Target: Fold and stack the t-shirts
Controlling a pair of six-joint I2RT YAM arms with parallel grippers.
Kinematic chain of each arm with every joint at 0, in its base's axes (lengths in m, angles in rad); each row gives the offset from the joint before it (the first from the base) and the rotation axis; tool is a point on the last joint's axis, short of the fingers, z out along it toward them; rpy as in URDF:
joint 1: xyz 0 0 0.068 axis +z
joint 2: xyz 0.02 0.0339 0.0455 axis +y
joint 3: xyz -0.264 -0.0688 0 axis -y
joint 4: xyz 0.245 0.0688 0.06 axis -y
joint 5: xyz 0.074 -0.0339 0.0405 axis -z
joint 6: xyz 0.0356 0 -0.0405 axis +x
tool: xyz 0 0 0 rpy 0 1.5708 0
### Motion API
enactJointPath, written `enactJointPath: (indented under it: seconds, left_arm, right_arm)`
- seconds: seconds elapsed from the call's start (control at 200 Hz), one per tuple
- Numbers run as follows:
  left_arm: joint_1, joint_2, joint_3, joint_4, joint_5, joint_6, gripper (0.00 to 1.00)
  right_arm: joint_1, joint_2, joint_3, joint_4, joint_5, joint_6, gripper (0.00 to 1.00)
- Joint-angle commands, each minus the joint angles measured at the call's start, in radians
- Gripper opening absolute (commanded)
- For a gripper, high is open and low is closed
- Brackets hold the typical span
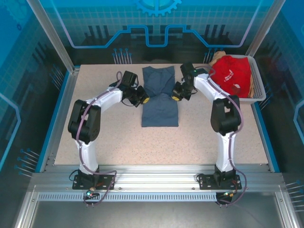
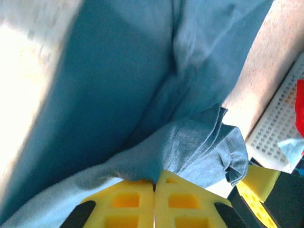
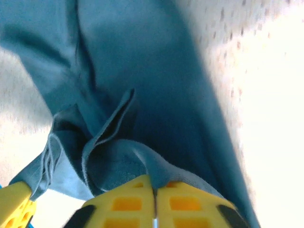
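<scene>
Symmetrically, both arms arch inward over the worktop (image 1: 118, 140), the left claw (image 1: 144, 100) and right claw (image 1: 176, 98) each clamping an opposite side edge of the blue t-shirt (image 1: 159, 115) lying centre-stage.

We've got a speckled beige table (image 1: 142, 142) here, a blue edge strip (image 1: 53, 124) down its left side. At the far right corner sits a white mesh basket (image 1: 259, 84). Aluminium rails (image 1: 156, 183) line the near side, and blue patterned panels (image 1: 156, 21) stand behind.
</scene>
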Motion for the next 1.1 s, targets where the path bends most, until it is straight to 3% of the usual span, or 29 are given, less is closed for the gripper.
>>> enactJointPath:
  seconds: [0.0, 0.05, 0.125, 0.2, 0.375, 0.515, 0.75, 1.095]
  left_arm:
    - [0.027, 0.080, 0.109, -0.040, 0.021, 0.055, 0.31]
    - [0.033, 0.093, 0.125, -0.052, 0.029, 0.055, 0.45]
    - [0.029, 0.048, 0.101, -0.090, -0.001, 0.094, 0.56]
    - [0.024, -0.051, -0.003, -0.105, -0.031, 0.107, 0.57]
    - [-0.027, -0.302, -0.396, -0.010, -0.018, -0.024, 0.54]
    - [-0.048, -0.366, -0.621, 0.222, 0.021, -0.234, 0.54]
    - [-0.072, -0.259, -0.562, 0.231, 0.034, -0.238, 0.50]
    - [-0.085, -0.180, -0.511, 0.231, 0.038, -0.209, 0.19]
  right_arm:
    - [-0.029, 0.105, 0.118, -0.095, -0.004, -0.042, 0.45]
    - [-0.034, 0.103, 0.132, -0.100, 0.008, -0.060, 0.57]
    - [-0.037, 0.030, 0.077, -0.061, 0.029, -0.089, 0.75]
    - [-0.040, -0.073, -0.027, -0.018, 0.040, -0.112, 0.79]
    - [-0.020, -0.320, -0.441, 0.128, -0.020, -0.053, 0.71]
    - [0.028, -0.432, -0.671, 0.262, -0.085, 0.043, 0.68]
    - [0.057, -0.361, -0.725, 0.286, -0.082, 0.061, 0.63]
    - [0.082, -0.258, -0.672, 0.259, -0.068, 0.075, 0.49]
